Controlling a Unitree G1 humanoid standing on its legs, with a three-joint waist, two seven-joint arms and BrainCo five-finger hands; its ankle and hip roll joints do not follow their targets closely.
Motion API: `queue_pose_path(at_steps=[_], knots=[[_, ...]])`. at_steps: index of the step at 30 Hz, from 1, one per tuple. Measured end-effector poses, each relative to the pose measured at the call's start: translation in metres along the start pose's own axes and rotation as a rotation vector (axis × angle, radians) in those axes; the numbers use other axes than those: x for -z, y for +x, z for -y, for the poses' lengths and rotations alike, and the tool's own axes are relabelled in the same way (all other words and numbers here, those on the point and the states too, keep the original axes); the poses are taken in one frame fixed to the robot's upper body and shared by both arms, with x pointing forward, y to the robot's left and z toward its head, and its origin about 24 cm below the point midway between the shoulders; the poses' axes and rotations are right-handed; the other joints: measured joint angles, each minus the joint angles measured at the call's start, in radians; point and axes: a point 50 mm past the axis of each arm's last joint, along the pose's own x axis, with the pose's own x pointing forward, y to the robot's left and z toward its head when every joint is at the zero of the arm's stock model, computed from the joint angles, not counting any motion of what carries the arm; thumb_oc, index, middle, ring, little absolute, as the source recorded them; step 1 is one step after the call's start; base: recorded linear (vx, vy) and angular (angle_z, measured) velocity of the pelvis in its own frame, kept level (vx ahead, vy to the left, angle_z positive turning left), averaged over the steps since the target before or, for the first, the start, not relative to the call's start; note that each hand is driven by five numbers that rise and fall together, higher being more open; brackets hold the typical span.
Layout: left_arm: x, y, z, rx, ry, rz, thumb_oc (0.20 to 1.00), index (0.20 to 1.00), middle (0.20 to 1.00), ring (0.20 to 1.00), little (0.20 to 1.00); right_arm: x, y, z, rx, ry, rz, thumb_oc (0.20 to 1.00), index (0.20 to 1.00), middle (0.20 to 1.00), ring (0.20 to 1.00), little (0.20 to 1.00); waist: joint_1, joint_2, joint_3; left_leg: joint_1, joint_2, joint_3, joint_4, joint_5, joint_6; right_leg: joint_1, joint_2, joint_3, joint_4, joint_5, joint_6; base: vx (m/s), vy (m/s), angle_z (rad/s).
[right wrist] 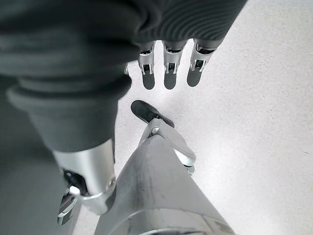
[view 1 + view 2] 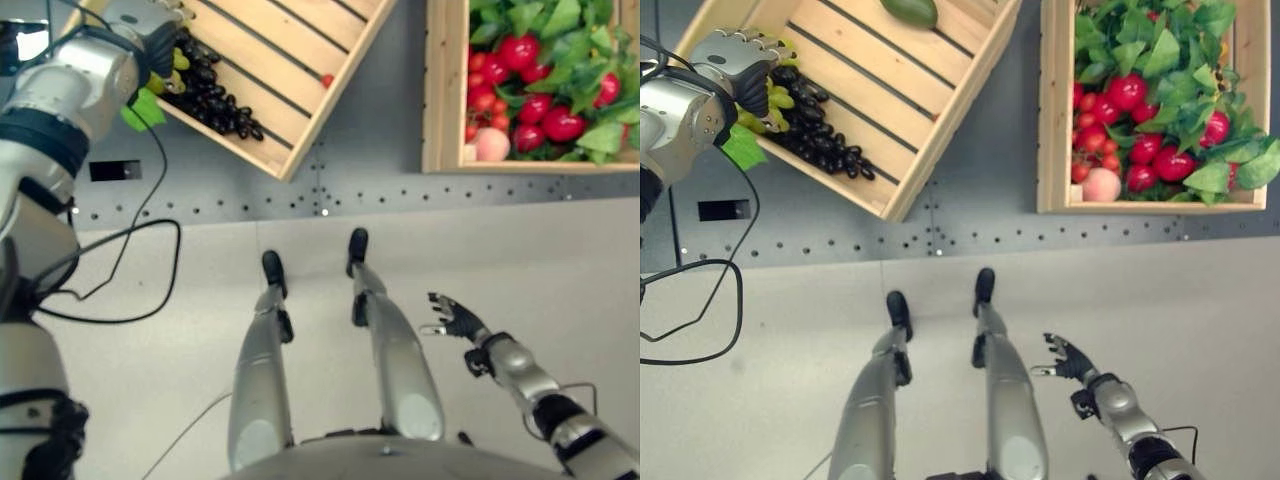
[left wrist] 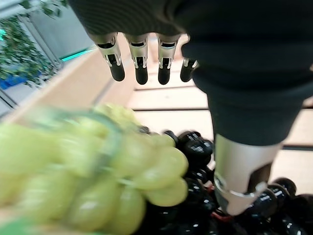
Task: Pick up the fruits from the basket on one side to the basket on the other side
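Observation:
A tilted wooden crate (image 2: 325,105) at the upper left holds a long bunch of black grapes (image 2: 215,100) and a bunch of green grapes (image 2: 775,100) with a green leaf (image 2: 740,148). My left hand (image 2: 150,35) hovers right over the green grapes (image 3: 98,171), its fingers (image 3: 142,63) straight and its thumb out, so it is open. The black grapes (image 3: 195,147) lie just beyond. A second crate (image 2: 1055,100) at the upper right is packed with red fruits (image 2: 1127,90), a peach (image 2: 1101,185) and green leaves. My right hand (image 2: 460,320) hangs open low at the right, over the floor.
A green avocado-like fruit (image 2: 908,10) lies at the far end of the left crate, and a small red fruit (image 2: 327,80) sits by its rim. Both crates rest on a grey perforated metal surface (image 2: 400,190), with a gap between them. Pale floor lies below.

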Motion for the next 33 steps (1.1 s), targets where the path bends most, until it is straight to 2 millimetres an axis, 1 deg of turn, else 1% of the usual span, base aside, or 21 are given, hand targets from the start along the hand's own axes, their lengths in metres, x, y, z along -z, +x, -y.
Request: queue_pose_path(at_steps=[2,5,11,14,16,21,24,29,33], knots=[[0.000,0.001,0.002,0.004,0.004,-0.013,1.000,1.000,1.000,1.000,1.000,-0.003,0.000,0.000,-0.003,0.000,0.014,1.000,1.000,1.000,1.000,1.000,-0.010,-0.009,0.010,-0.015,0.006,0.000,0.013,-0.007,-0.003,-0.014,0.006,0.007,0.002,0.004,-0.009,0.05,0.016,-0.09],[0.008,0.000,0.000,-0.005,-0.016,-0.048,1.000,1.000,1.000,1.000,1.000,-0.007,0.001,0.001,0.000,0.011,0.034,1.000,1.000,1.000,1.000,1.000,-0.022,-0.012,0.020,-0.033,0.012,0.002,0.022,-0.013,-0.005,-0.032,0.011,0.013,0.004,0.003,-0.011,0.04,-0.007,-0.08],[0.014,0.000,-0.006,-0.026,-0.024,-0.076,1.000,1.000,1.000,1.000,1.000,-0.012,0.001,0.002,0.003,0.026,0.064,1.000,1.000,1.000,1.000,1.000,-0.023,-0.012,0.022,-0.050,0.018,0.001,0.035,-0.021,-0.009,-0.048,0.015,0.015,0.007,0.002,-0.011,0.00,0.000,-0.03],[0.021,-0.002,-0.006,-0.031,-0.022,-0.106,1.000,1.000,1.000,1.000,1.000,-0.017,0.001,0.003,0.008,0.044,0.092,1.000,1.000,1.000,1.000,1.000,-0.025,-0.013,0.023,-0.098,0.028,0.001,0.085,-0.041,-0.007,-0.082,0.023,0.020,0.025,0.002,-0.011,-0.01,-0.003,-0.07],[0.026,-0.003,-0.011,-0.042,-0.015,-0.120,1.000,1.000,1.000,1.000,1.000,-0.021,0.001,0.005,0.012,0.046,0.110,1.000,1.000,1.000,1.000,1.000,-0.025,-0.014,0.023,-0.129,0.035,0.005,0.124,-0.056,-0.005,-0.107,0.026,0.029,0.043,-0.004,-0.010,0.00,0.001,-0.11],[0.031,-0.004,-0.013,-0.043,0.016,-0.135,1.000,1.000,1.000,1.000,1.000,-0.023,0.000,0.008,0.023,0.058,0.121,1.000,1.000,1.000,1.000,1.000,-0.038,-0.014,0.023,-0.160,0.043,0.003,0.159,-0.069,-0.005,-0.134,0.028,0.038,0.059,-0.004,-0.010,-0.01,-0.003,-0.06],[0.031,-0.004,-0.012,-0.038,0.018,-0.137,1.000,1.000,1.000,1.000,1.000,-0.023,-0.001,0.009,0.027,0.064,0.123,1.000,1.000,1.000,1.000,1.000,-0.049,-0.014,0.023,-0.173,0.044,0.001,0.167,-0.070,-0.006,-0.147,0.028,0.038,0.068,-0.005,-0.011,0.00,0.000,0.00],[0.029,-0.004,-0.011,-0.015,0.030,-0.121,1.000,1.000,1.000,1.000,1.000,-0.023,-0.003,0.015,0.039,0.056,0.122,1.000,1.000,1.000,1.000,1.000,-0.048,-0.016,0.024,-0.188,0.049,0.001,0.186,-0.074,-0.006,-0.158,0.031,0.038,0.077,-0.001,-0.016,-0.03,0.010,-0.02],[0.026,-0.006,-0.012,0.007,0.074,-0.081,1.000,1.000,1.000,1.000,1.000,-0.027,-0.005,0.020,0.049,0.054,0.141,1.000,1.000,1.000,1.000,1.000,-0.049,-0.016,0.024,-0.188,0.048,0.002,0.188,-0.075,-0.005,-0.159,0.030,0.040,0.079,-0.001,-0.016,-0.04,0.017,0.00]])
